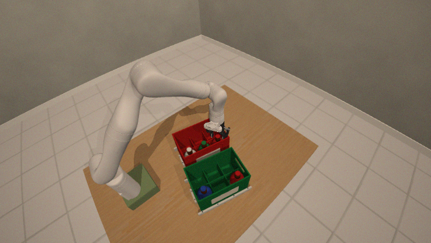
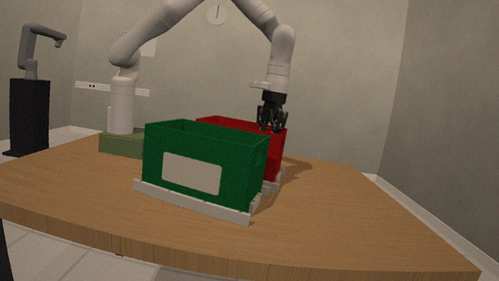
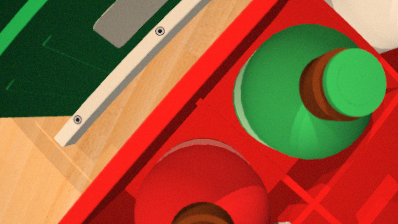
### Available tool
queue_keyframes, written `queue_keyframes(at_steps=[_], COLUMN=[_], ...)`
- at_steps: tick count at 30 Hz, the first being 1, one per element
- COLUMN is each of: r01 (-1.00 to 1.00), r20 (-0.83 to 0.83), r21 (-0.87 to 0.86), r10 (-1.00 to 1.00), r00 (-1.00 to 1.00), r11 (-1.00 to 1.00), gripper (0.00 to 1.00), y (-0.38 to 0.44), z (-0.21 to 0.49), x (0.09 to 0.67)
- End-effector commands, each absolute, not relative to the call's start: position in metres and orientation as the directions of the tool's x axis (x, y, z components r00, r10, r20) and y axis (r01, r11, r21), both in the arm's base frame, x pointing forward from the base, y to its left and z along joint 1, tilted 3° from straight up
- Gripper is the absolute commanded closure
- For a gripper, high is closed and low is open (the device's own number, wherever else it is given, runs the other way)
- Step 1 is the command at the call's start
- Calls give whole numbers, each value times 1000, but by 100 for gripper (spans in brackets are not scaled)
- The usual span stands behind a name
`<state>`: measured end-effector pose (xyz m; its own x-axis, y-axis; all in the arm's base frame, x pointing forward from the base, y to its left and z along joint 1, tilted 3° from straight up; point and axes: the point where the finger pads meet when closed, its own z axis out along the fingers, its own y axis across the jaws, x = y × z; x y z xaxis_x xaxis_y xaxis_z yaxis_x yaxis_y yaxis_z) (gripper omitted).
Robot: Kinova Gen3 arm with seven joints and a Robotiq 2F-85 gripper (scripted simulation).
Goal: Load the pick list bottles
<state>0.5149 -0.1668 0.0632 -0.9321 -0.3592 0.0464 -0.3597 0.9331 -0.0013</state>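
My gripper (image 1: 225, 132) (image 2: 271, 127) is open and holds nothing. It hangs just above the right corner of the red crate (image 1: 225, 145) (image 2: 275, 155) (image 3: 165, 125), over a red-label bottle (image 1: 217, 137) (image 3: 200, 190). A green-label bottle (image 1: 204, 143) (image 3: 345, 82) and a white-label bottle (image 1: 189, 149) (image 3: 370, 20) stand in the same crate. The green crate (image 1: 246, 181) (image 2: 184, 140) (image 3: 40, 65) holds a blue-label bottle (image 1: 204, 191) and a red-label bottle (image 1: 237, 176), both upright. The fingers do not show in the wrist view. I cannot see the pick list.
Both crates sit on pale base rails (image 2: 194, 204) (image 3: 125, 85) on the wooden table (image 1: 271, 145) (image 2: 317, 232). The arm's green base block (image 1: 145, 181) (image 2: 120, 143) is at the table's left. A black stand with a grey fixture (image 2: 29, 114) is beyond the table.
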Motion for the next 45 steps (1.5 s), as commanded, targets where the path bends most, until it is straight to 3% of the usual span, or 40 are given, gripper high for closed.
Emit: queue_keyframes(at_steps=[1, 45], r01=[-360, -360], r20=[45, 45], r21=[-3, -3], r10=[-359, -359], r00=[-932, -932], r11=[933, 933], gripper=[33, 33], y=[-167, -166], z=[64, 91], x=[516, 517])
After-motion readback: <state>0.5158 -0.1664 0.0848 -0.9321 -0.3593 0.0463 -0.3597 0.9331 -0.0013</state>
